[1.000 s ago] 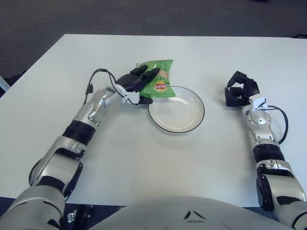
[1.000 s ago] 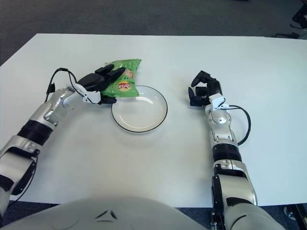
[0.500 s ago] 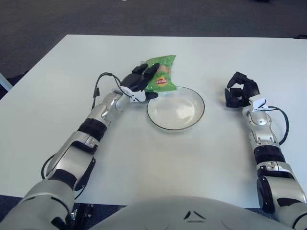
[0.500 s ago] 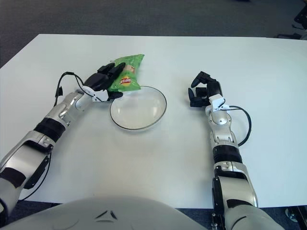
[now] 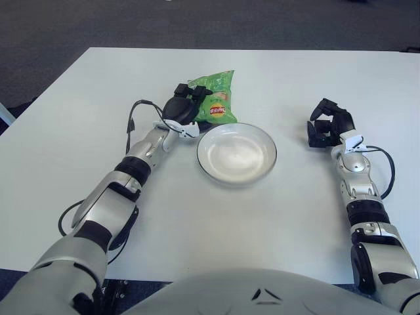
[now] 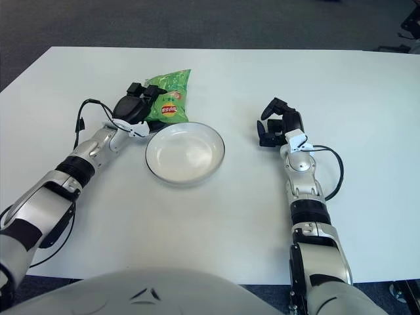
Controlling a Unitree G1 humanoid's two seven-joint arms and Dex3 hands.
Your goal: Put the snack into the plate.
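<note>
The snack is a green crisp bag (image 5: 218,100) just behind the far left rim of the white plate (image 5: 202,157), on the white table. My left hand (image 5: 186,104) is at the bag's left edge, its dark fingers curled onto the bag. The bag's lower edge reaches the plate's far rim; the inside of the plate holds nothing. The bag also shows in the right eye view (image 6: 169,97). My right hand (image 5: 326,126) rests on the table to the right of the plate, fingers curled and holding nothing.
The white table (image 5: 216,223) stretches wide on all sides of the plate. A black cable loops beside my left wrist (image 5: 134,115), and another beside my right forearm (image 5: 387,167). Dark floor lies beyond the far table edge.
My left hand and the bag have moved back and left, from over the plate's far left rim to just behind it. The plate has shifted slightly left. The right hand has not moved.
</note>
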